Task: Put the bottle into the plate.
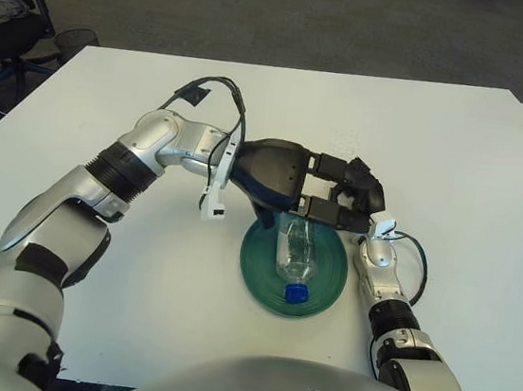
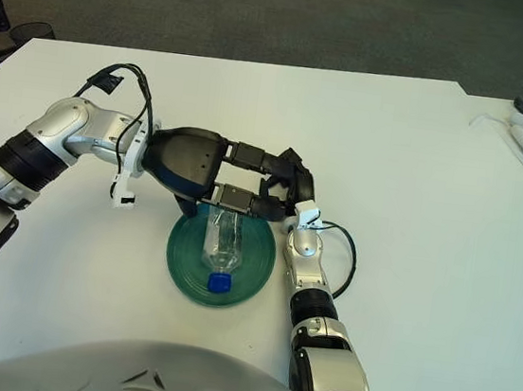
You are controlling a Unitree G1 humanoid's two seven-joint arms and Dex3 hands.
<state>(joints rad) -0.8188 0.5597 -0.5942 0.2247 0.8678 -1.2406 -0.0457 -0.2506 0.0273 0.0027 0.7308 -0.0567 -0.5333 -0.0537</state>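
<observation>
Bottle (image 1: 293,255) lies on its side inside the green plate (image 1: 326,294) on the worktop (image 1: 456,162), long axis running from the near rim to the far rim, blue cap nearest the robot; left hand (image 1: 324,192) hovers above its base, fingers released, right hand (image 1: 374,230) idle beside the plate's right rim.

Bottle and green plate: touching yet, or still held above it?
Touching. In the right eye view the bottle lies on its side inside the green plate, blue cap toward the robot. The left hand hovers over its far end.
</observation>
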